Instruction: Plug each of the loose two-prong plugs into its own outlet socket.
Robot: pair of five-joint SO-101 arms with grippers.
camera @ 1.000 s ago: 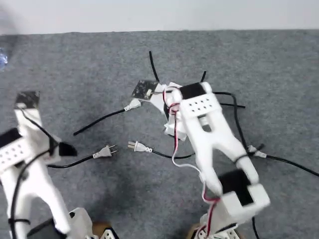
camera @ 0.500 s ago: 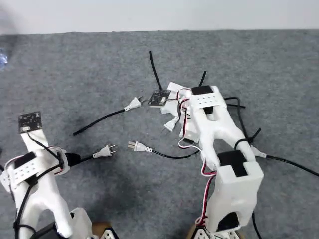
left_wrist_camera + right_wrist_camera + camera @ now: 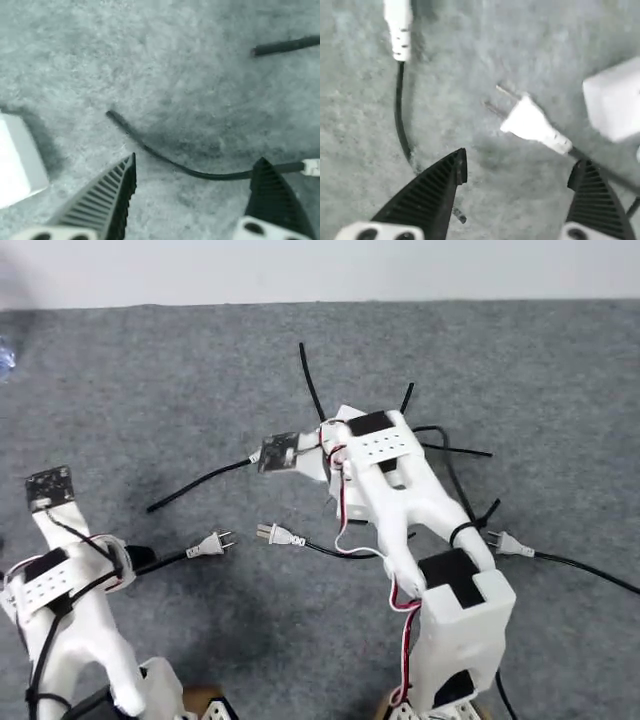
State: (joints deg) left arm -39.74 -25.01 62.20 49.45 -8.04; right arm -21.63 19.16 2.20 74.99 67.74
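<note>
White 2-prong plug (image 3: pixel 530 122), loose, right tool (image 3: pixel 522 157) spread above

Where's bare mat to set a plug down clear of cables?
Free: the grey felt mat far-left, beyond the thin black cable, and its far-right corner. Crowded: near the right end effector, by a white two-prong plug and white socket block.

A gray, carpet-like cover (image 3: pixel 120 380) is lying over the table (image 3: pixel 560 370), reaching from side to side. Beyond its far edge a pale, plain wall (image 3: pixel 320 270) is running across. Soft, even light is falling, leaving faint shadows.
</note>
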